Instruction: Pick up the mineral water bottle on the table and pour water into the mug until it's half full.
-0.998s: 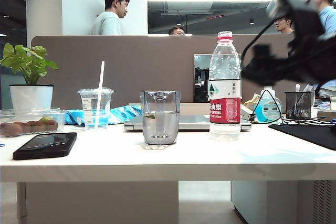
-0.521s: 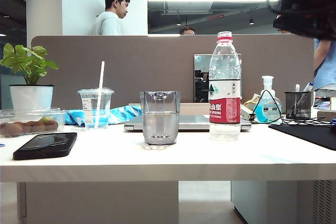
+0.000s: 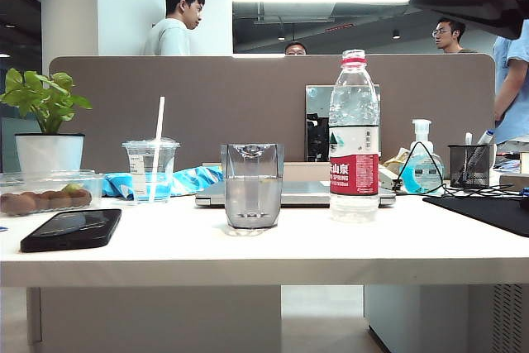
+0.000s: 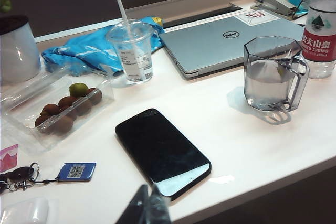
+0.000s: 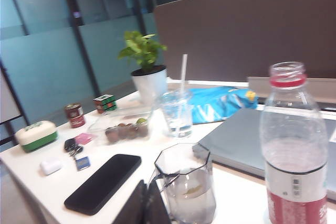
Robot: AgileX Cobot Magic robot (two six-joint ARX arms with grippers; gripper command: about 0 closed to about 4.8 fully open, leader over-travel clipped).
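Right of the phone stands the mug; beside it the mineral water bottle, thin-walled, likely crushable, best gripped at the label. Left end effector and right end effector hover clenched, empty.

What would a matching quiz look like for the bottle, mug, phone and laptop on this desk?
Things:
1. mineral water bottle
2. mug
3. phone
4. laptop

Descriptions:
A. black, lying flat near the front edge
B. silver, lid closed, behind the mug
C. clear faceted glass, partly filled with water
D. standing upright, red-and-white label

Pairs: 1-D, 2-C, 3-A, 4-B
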